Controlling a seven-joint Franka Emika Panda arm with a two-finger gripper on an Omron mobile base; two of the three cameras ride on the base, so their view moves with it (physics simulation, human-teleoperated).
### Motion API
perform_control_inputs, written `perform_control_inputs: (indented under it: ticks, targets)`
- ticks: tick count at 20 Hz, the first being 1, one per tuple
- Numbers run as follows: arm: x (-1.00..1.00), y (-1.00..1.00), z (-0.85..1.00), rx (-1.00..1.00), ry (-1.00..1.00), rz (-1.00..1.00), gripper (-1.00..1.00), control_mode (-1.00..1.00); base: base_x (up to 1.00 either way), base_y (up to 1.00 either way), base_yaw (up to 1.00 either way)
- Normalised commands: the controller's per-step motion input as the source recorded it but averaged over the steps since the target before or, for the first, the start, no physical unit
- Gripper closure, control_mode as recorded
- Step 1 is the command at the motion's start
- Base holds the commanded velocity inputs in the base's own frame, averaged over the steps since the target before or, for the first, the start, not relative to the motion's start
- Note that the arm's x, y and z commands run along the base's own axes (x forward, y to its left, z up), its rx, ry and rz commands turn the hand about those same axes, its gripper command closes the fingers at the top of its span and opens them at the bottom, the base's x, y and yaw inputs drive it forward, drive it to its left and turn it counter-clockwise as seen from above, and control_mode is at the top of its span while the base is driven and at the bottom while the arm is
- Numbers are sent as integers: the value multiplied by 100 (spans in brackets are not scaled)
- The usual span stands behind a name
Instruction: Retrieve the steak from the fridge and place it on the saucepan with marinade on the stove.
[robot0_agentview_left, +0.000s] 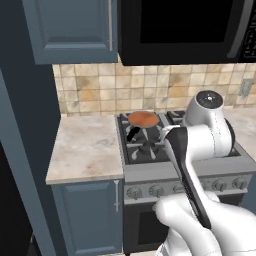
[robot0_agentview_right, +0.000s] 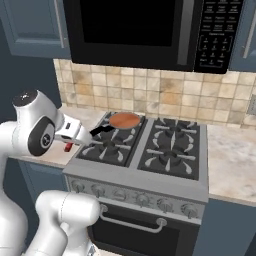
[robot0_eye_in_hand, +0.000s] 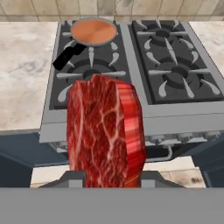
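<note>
saucepan with marinade (robot0_agentview_right: 124, 120) on stove (robot0_agentview_right: 150, 150) (rear left burner), steak (robot0_eye_in_hand: 105, 131) in claw (robot0_eye_in_hand: 107, 177) before stove front

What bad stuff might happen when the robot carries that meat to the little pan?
The steak stands on edge in the gripper, so it might slip out early and land on the stove. The saucepan with marinade is small and sits on the far left burner, so the steak could miss it, splash the liquid, or knock its black handle.

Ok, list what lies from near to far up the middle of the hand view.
steak held in the claw → front edge of the stove → front-left burner → saucepan of marinade → tiled wall
</note>
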Motion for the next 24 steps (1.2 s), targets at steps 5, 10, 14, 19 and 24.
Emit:
perform_control_inputs:
  ticks: [5, 10, 14, 19, 24]
  targets:
    - [94, 0, -9, 2, -5, 13, 100, -100, 0, 0, 0]
    - [92, -1, -12, 5, -6, 14, 100, -100, 0, 0, 0]
    - [98, -4, -25, 6, -9, 12, 100, -100, 0, 0, 0]
    - [90, 0, -1, 0, 3, 1, 100, -100, 0, 0, 0]
    - [83, -8, -3, 0, 9, 0, 100, -100, 0, 0, 0]
